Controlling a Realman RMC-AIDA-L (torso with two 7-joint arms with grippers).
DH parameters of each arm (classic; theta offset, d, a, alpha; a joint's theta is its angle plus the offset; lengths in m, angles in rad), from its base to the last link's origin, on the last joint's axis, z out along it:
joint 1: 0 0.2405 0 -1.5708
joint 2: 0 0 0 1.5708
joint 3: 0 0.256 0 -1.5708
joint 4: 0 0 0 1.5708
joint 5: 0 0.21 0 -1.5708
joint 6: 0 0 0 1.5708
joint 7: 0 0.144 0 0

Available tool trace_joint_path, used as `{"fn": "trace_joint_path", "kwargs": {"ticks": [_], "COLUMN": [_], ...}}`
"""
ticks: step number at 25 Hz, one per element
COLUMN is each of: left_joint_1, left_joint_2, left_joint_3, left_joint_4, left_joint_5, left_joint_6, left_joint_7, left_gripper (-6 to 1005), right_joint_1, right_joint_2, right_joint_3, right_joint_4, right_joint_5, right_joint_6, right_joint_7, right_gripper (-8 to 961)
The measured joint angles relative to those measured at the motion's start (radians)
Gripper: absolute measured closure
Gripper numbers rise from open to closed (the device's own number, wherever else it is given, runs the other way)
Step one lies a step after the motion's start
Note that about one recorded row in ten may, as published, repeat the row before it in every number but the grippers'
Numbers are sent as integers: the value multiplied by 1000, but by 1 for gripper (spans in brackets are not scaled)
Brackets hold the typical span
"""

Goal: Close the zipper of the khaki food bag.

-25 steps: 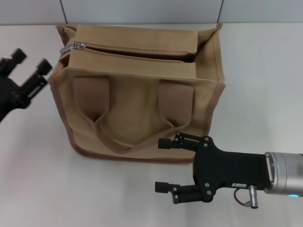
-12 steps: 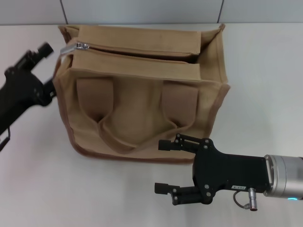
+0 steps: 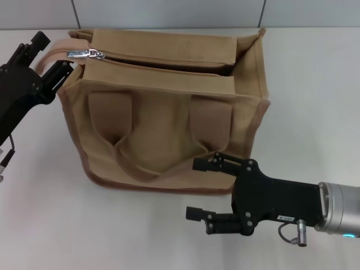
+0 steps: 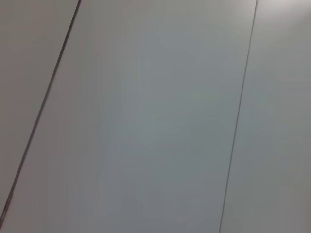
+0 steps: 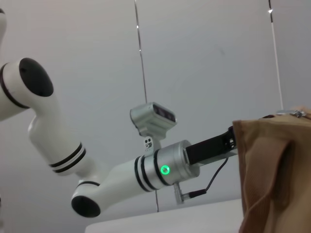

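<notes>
The khaki food bag [image 3: 163, 129] stands upright on the white table, its handles hanging on the near face. The zipper [image 3: 163, 63] runs along the top between two flaps and gapes at the right end. Its silver slider [image 3: 90, 54] sits at the left end and also glints in the right wrist view [image 5: 296, 113]. My left gripper [image 3: 52, 54] is open at the bag's left end, with the zipper's fabric end tab between its fingers. My right gripper [image 3: 194, 189] is open and empty, low in front of the bag's near right corner.
The white table [image 3: 315, 84] extends on both sides of the bag, with a grey panelled wall [image 3: 169, 11] behind. The left wrist view shows only wall panels [image 4: 155, 116]. The right wrist view shows the left arm [image 5: 160, 167] reaching to the bag [image 5: 277, 170].
My left gripper has moved up and right from beside the bag to its top left end, and the zipper's end tab now lies between its fingers. The right gripper barely shifted.
</notes>
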Motion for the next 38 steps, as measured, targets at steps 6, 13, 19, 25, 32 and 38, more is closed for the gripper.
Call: {"fn": "trace_joint_path", "kwargs": {"ticks": [6, 13, 19, 25, 32, 38], "left_joint_1": [4, 21, 22, 9, -15, -43], "left_joint_2": [0, 1, 2, 0, 1, 3], "left_joint_3": [13, 24, 4, 6, 10, 6], "left_joint_4": [-1, -33, -96, -92, -96, -68], "left_joint_5": [4, 1, -5, 1, 2, 2], "left_joint_6": [10, 42, 74, 74, 70, 40], "left_joint_7": [0, 69, 195, 173, 142, -77], "left_gripper": [256, 268, 379, 608, 915, 956], "right_joint_1": [-3, 6, 12, 12, 5, -41], "right_joint_2": [0, 0, 0, 0, -1, -8], "right_joint_3": [0, 0, 1, 2, 4, 62], "right_joint_4": [-1, -5, -9, -11, -10, -22], "right_joint_5": [28, 30, 31, 33, 33, 34], "right_joint_6": [-1, 25, 33, 26, -19, -189], "right_joint_7": [0, 0, 5, 0, 9, 47], "right_gripper": [111, 111, 110, 110, 110, 115]}}
